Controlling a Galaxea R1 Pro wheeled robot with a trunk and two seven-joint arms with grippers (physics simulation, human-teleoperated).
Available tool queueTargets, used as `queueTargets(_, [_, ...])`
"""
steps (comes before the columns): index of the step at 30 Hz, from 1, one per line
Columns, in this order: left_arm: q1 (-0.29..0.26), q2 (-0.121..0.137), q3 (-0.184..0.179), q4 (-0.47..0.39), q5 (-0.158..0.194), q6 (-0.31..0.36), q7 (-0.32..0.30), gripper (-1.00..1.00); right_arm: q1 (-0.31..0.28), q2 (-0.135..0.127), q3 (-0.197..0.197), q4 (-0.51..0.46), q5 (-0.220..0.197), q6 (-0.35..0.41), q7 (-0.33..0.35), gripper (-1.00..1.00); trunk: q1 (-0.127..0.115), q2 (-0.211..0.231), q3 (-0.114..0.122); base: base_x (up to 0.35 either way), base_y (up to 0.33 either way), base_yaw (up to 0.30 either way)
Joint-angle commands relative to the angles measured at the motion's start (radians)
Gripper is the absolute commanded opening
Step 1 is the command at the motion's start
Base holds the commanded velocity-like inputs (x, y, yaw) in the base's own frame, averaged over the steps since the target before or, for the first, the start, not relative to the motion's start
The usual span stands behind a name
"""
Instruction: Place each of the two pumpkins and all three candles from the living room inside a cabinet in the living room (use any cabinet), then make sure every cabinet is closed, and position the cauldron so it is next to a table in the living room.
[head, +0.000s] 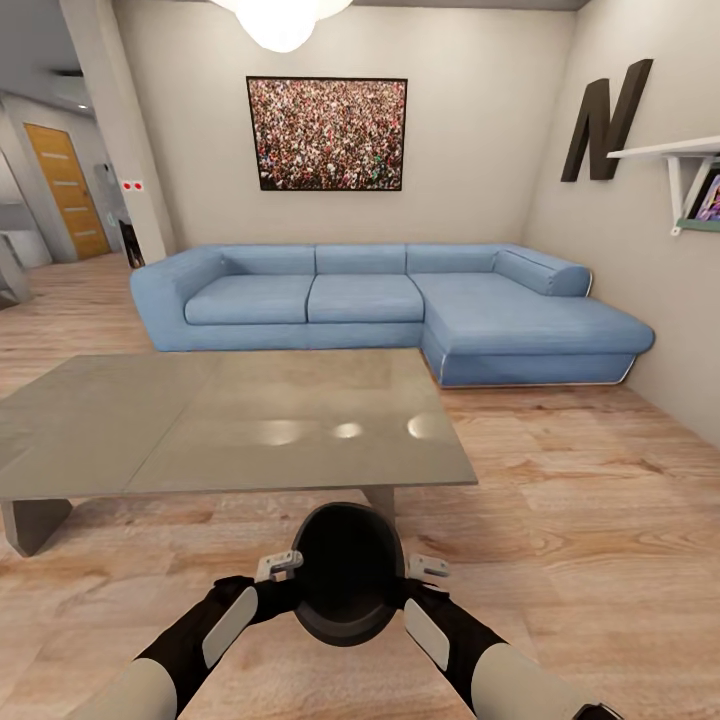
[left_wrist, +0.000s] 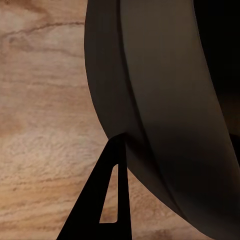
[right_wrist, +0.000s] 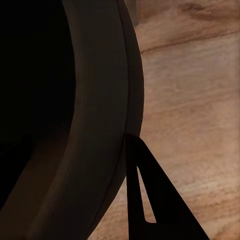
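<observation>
The black cauldron (head: 347, 575) hangs tilted between my two arms, its wide mouth facing me, just in front of the near edge of the grey coffee table (head: 230, 420). My left gripper (head: 285, 572) is shut on the cauldron's left rim and my right gripper (head: 415, 575) on its right rim. In the left wrist view one dark finger (left_wrist: 107, 200) lies against the outside of the cauldron's wall (left_wrist: 165, 125). The right wrist view shows the same, with a finger (right_wrist: 145, 195) pressed to the cauldron (right_wrist: 75, 125). The pumpkins, candles and cabinet are out of view.
A blue sectional sofa (head: 400, 310) stands behind the table against the far wall. A white wall shelf (head: 680, 160) juts out at the right. An orange door (head: 65, 190) lies far left. Wooden floor (head: 580, 520) spreads to the table's right.
</observation>
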Motion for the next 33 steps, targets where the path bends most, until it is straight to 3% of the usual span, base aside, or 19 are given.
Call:
queueTargets(1, [-0.001,0.001,-0.012,-0.003,0.046,-0.001,0.006,-1.00,-0.001,0.000,0.019,-0.059,-0.007,0.004,0.038,-1.00,0.000,-0.001,-0.001,0.000,0.000,0.000])
queueTargets(14, [-0.001,0.002,-0.012,-0.004,0.046,-0.002,0.005,-1.00,-0.001,0.000,0.019,-0.059,-0.007,0.004,0.038,-1.00,0.000,-0.001,-0.001,0.000,0.000,0.000])
queueTargets(23, [-0.001,0.002,-0.012,-0.004,0.046,-0.002,0.005,-1.00,-0.001,0.000,0.019,-0.059,-0.007,0.004,0.038,-1.00,0.034,-0.064,-0.029,0.000,0.000,0.000])
queueTargets(30, [-0.001,0.002,-0.012,-0.004,0.046,-0.002,0.004,-1.00,-0.001,0.000,0.019,-0.059,-0.007,0.004,0.038,-1.00,0.038,-0.067,-0.056,0.000,0.000,0.000])
queueTargets(33, [-0.001,0.002,-0.012,-0.004,0.046,-0.002,0.004,-1.00,-0.001,0.000,0.019,-0.059,-0.007,0.004,0.038,-1.00,0.038,-0.067,-0.056,0.000,0.000,0.000])
